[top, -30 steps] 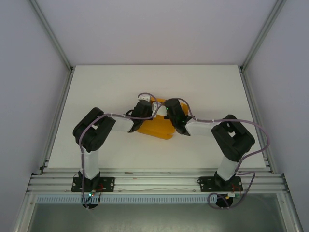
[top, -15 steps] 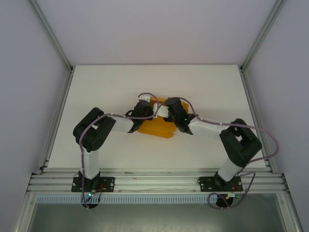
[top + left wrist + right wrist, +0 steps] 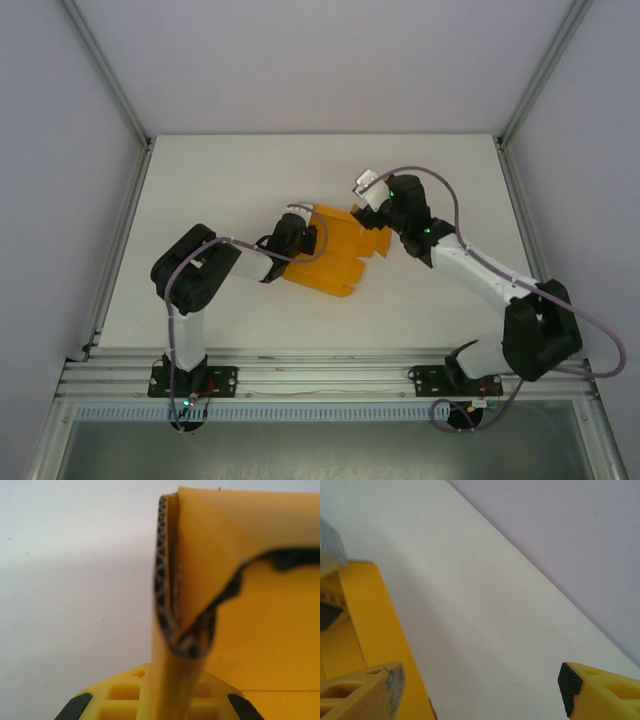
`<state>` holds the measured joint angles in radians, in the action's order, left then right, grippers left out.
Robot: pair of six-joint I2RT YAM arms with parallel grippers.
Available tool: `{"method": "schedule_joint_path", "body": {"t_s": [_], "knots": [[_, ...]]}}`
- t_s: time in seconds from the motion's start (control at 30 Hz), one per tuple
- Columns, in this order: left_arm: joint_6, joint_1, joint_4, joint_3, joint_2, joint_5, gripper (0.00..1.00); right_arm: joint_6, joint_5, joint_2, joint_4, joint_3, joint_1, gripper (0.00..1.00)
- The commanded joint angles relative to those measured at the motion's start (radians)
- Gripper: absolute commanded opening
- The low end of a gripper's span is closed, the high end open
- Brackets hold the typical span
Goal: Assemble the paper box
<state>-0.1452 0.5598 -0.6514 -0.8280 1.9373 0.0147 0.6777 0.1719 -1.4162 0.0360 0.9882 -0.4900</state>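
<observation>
The left gripper (image 3: 306,238) pinches a flap of the paper box (image 3: 338,258) on the table (image 3: 220,190). The right gripper (image 3: 480,680) is open, holding nothing. One hard pull could rip the thin flap or let it slip

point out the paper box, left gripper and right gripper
paper box (image 3: 338,258), top external view, flat middle panel
left gripper (image 3: 157,704), left wrist view, midway between fingers
right gripper (image 3: 480,682), right wrist view, gap between open fingers

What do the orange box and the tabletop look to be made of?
The paper box: thin corrugated card, matte orange-yellow; the cut edge shows wavy fluting between two liners. The table: smooth white matte board, perhaps laminate or painted; the look leaves that open.
</observation>
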Motion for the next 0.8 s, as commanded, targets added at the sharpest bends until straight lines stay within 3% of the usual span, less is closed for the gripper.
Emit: {"method": "schedule_joint_path", "body": {"t_s": [0.0,0.1,0.37,0.57,0.67,0.77], "knots": [[0.047,0.014,-0.056,0.027,-0.015,-0.038,0.0,-0.128,0.081,-0.095,-0.081,0.114,-0.003,0.8],[0.044,0.015,-0.088,0.042,-0.012,-0.036,0.0,-0.131,0.059,-0.19,-0.095,0.189,-0.005,0.8],[0.015,0.02,-0.081,0.044,-0.001,-0.024,0.0,-0.065,0.15,-0.33,-0.142,0.239,-0.031,0.79],[0.012,0.021,-0.084,0.044,0.002,-0.039,0.12,-0.024,0.053,-0.389,-0.162,0.22,-0.074,0.78],[0.006,0.022,-0.081,0.041,-0.007,-0.046,0.26,-0.017,0.059,-0.385,-0.159,0.198,-0.082,0.78],[-0.004,0.022,-0.056,0.023,-0.023,-0.036,0.33,-0.015,0.048,-0.38,-0.156,0.191,-0.083,0.78]]}}
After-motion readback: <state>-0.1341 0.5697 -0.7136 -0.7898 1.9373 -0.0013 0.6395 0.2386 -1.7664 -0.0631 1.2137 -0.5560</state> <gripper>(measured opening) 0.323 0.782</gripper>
